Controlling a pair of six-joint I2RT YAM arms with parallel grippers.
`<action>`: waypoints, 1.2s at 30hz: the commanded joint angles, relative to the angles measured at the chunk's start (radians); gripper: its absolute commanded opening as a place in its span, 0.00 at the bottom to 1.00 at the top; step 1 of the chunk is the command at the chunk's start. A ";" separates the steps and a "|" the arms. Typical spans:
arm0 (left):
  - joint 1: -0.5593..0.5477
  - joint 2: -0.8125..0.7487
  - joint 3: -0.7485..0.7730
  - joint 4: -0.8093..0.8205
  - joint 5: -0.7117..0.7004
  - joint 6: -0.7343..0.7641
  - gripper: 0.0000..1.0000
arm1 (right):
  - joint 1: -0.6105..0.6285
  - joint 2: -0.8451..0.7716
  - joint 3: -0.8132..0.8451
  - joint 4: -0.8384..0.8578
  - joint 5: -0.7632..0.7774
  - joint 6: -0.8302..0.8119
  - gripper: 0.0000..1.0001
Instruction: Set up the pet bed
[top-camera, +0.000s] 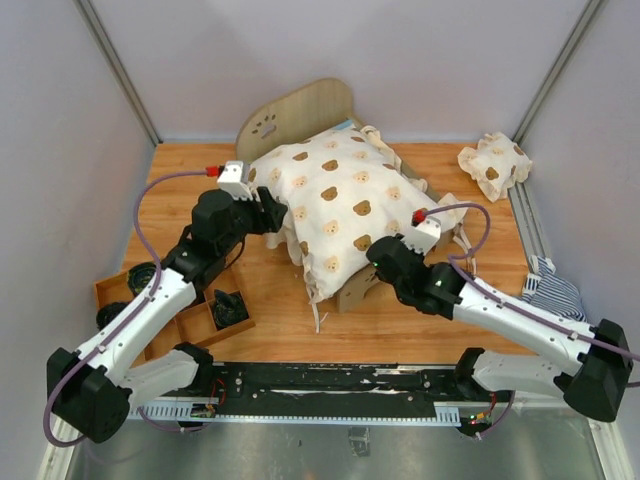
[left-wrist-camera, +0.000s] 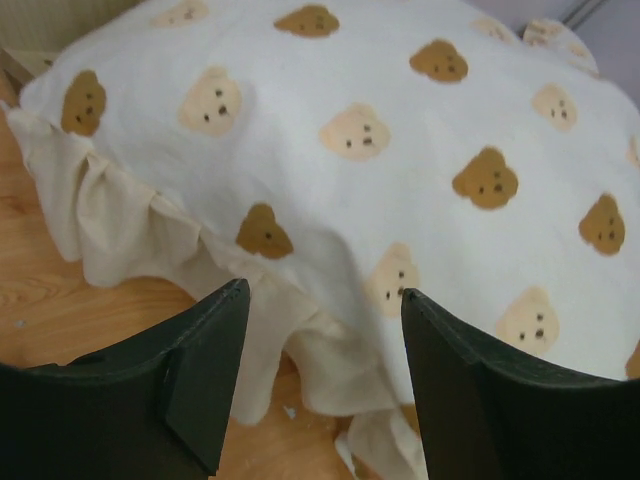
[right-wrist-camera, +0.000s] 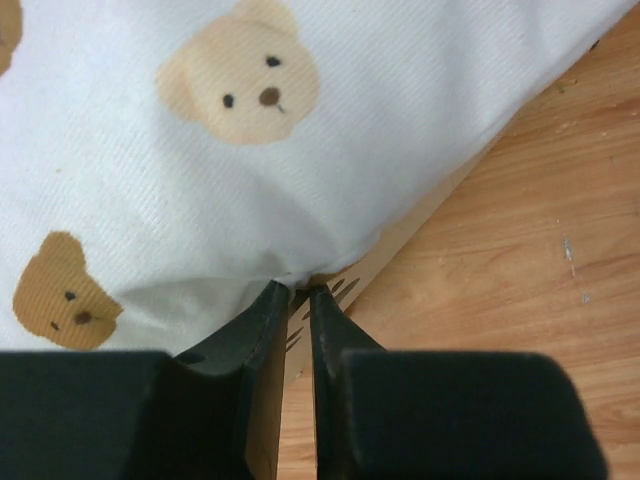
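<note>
Starting L: wooden tray (top-camera: 110, 290) w/ black parts sits at table's (top-camera: 250, 320) L edge. L gripper (top-camera: 270, 212) (left-wrist-camera: 325, 295) hangs open, jaws wide apart, just beside ruffled L edge of bear-print cover (top-camera: 340, 200) (left-wrist-camera: 400, 150) (right-wrist-camera: 150, 180); nothing betw. fingers. Pet bed (top-camera: 290, 115) stands mid-table under cover, headboard (top-camera: 320, 105) toward back. R gripper (top-camera: 375, 262) (right-wrist-camera: 300, 290) at foot end: jaws almost together, slim gap, tips at cover's hem by footboard (top-camera: 352, 293); can't tell if cloth is pinched. Small pillow (top-camera: 494, 165) lies back R, well apart from bed. Striped cloth (top-camera: 555, 290) at R edge.
</note>
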 joint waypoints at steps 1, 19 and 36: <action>-0.043 -0.052 -0.094 0.006 0.104 0.054 0.66 | -0.192 -0.004 -0.088 0.156 -0.075 -0.187 0.07; -0.306 0.112 -0.204 0.240 0.148 -0.089 0.76 | -0.480 0.071 0.036 0.215 -0.320 -0.540 0.06; -0.307 -0.020 -0.102 0.017 -0.074 -0.011 0.02 | -0.453 -0.290 -0.023 -0.041 -0.629 -0.518 0.46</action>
